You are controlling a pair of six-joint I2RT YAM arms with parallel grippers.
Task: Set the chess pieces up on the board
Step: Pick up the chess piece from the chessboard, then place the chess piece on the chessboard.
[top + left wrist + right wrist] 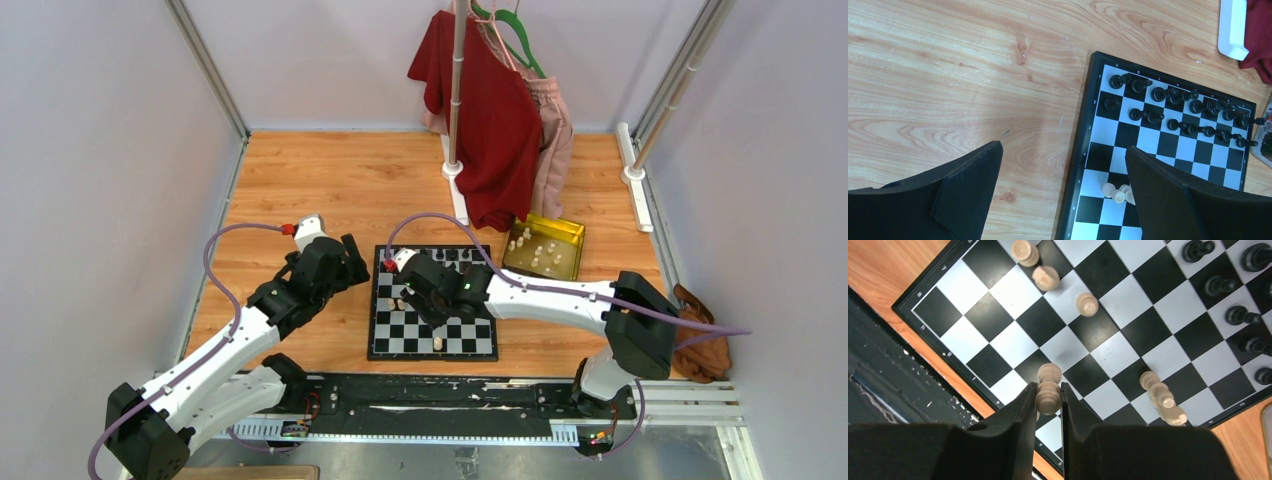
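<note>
Two arms work one wooden bench [300, 180] between white walls. At left, the left fingers [963, 195] hang spread wide with nothing between them, over bare wood just beside the left edge of the board [470, 340]. The board lies flat at the middle of the bench, its sides square to the black rail [430, 395] along the near edge.

The black pieces [1173, 107] stand upright in the two far rows. The left wrist view shows them plainly, while overhead the right arm covers part of them. Three pale pieces [1045, 277] stand near the left edge, about mid-board.

The right fingers [1018, 425] are narrowed onto a single pale piece [1048, 397] over the board. Its long axis runs in line with the fingers and it looks upright. Whether its foot touches the square cannot be told. A taller pale piece [1160, 395] stands nearer the right edge, seen only from the right wrist.

Only the overhead view takes in all the rest. A yellow tin [570, 235] sits just off the board's far right corner with more pale chessmen [540, 255] inside. Behind it, a rack pole [458, 90] carries a red shirt [495, 120], a pink garment [555, 140] and a green hanger [520, 35]. A brown bundle [700, 345] lies at the far right.
</note>
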